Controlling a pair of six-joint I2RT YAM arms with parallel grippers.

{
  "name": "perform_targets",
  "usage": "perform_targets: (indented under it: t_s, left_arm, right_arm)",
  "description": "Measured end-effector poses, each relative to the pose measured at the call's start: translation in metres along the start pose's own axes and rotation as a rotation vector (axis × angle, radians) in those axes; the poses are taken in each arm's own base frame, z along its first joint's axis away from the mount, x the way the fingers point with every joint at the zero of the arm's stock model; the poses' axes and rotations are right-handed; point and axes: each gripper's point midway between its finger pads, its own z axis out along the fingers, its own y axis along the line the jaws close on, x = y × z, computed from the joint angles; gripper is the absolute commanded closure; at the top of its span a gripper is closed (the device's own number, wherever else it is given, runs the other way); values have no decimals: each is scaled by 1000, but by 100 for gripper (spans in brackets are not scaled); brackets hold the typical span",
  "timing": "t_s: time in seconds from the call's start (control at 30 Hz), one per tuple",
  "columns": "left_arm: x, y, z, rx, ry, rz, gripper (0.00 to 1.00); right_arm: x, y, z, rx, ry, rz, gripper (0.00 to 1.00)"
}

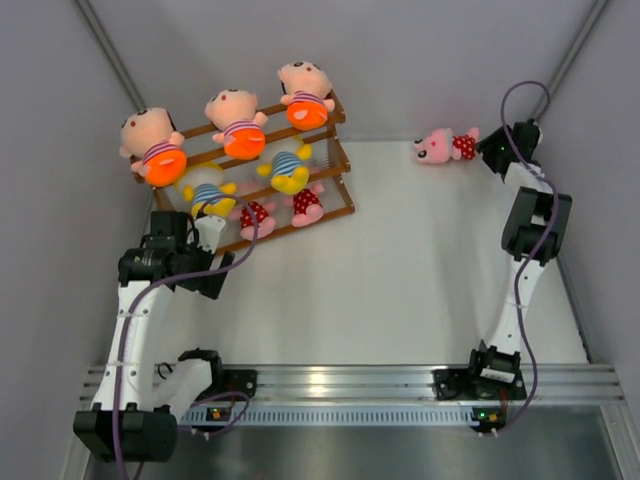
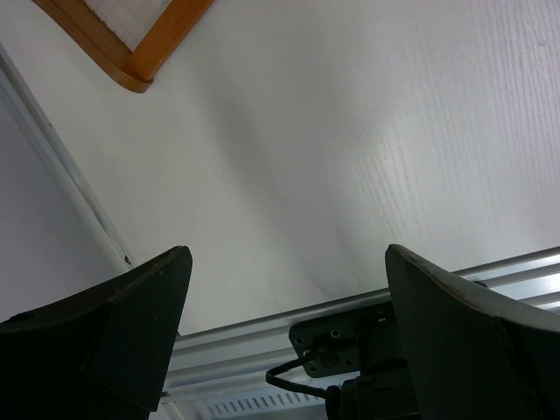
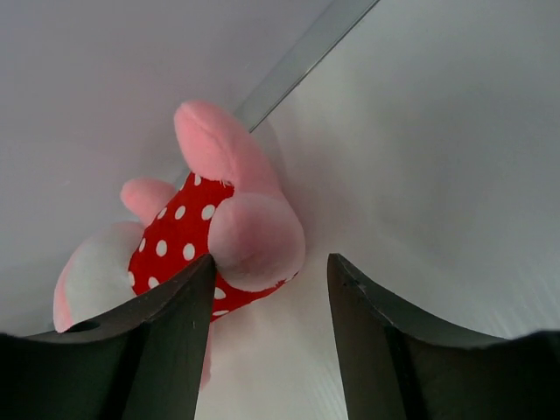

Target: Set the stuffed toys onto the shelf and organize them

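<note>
**Last pink doll at the far right: pick-up in hand, not yet grasped**

Finding. One stuffed toy, a pink doll (image 1: 440, 147) in a red polka-dot dress, lies on its side on the surface (image 1: 400, 270) at the far right, well apart from the shelf (image 1: 345, 205). The shelf stands at the far left. It carries three peach-faced dolls (image 1: 232, 112) on its top tier, two yellow dolls (image 1: 288, 168) on the middle tier and two pink dolls (image 1: 305, 203) on the lowest.

Grippers. The right gripper (image 1: 486, 148) is at the lying doll's leg end. In its wrist view the jaws stand apart: one pink foot sits against the tip of the left finger and nothing is clamped. The left gripper (image 2: 289, 252) is released, jaws wide, holding nothing, raised beside the shelf's near left corner.

Assessment. The step in hand is the pick-up of the last loose doll. The next move calls for advancing the right gripper until the legs or body lie between the jaws, then clenching. The carry runs across to the lowest tier beside the matching pink dolls. Part of that tier is hidden by the left arm, which may need to withdraw.
</note>
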Motion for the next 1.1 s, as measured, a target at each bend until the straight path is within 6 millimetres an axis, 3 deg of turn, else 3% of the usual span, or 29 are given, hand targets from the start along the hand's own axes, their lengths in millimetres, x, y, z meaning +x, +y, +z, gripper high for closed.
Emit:
perform_targets:
  t_s: [0.03, 0.1, 0.13, 0.27, 0.33, 0.43, 0.53, 0.6, 0.73, 0.8, 0.97, 1.1]
  left_arm:
    - [0, 0, 1, 3, 8, 0, 2]
    - [2, 0, 3, 9, 23, -1, 2]
    - [2, -1, 3, 12, 29, -1, 2]
    - [2, -1, 0, 14, 30, 0, 2]
    - [0, -1, -2, 17, 20, 1, 2]
    - [-3, -5, -6, 33, -8, 2, 2]
    - [-5, -11, -12, 52, -47, 3, 2]
    - [-7, -14, -16, 59, -75, 5, 2]
    - [-8, -18, -25, 61, -121, 10, 2]
    - [-8, -20, -31, 59, -152, 14, 2]
    - [-8, -29, -52, 61, -245, 28, 2]
    - [-11, -35, -72, 59, -330, 44, 2]
  right_arm:
    - [2, 0, 3, -3, 1, 7, 63]
    - [6, 2, 8, -11, 2, 20, 81]
    - [7, 4, 8, -13, 2, 27, 98]
    - [7, 8, 6, -28, -28, 40, 100]
    - [23, -4, -11, 7, -15, 48, 100]
    - [43, -19, -52, 69, -7, 55, 100]
    - [52, -12, -111, 71, -34, 54, 100]
    - [52, 9, -152, 22, -66, 45, 100]
    - [44, 75, -219, -152, -142, -1, 100]
    - [50, 102, -248, -222, -158, -38, 100]
    - [108, 182, -329, -449, -100, -166, 100]
    - [151, 217, -382, -567, -33, -220, 100]
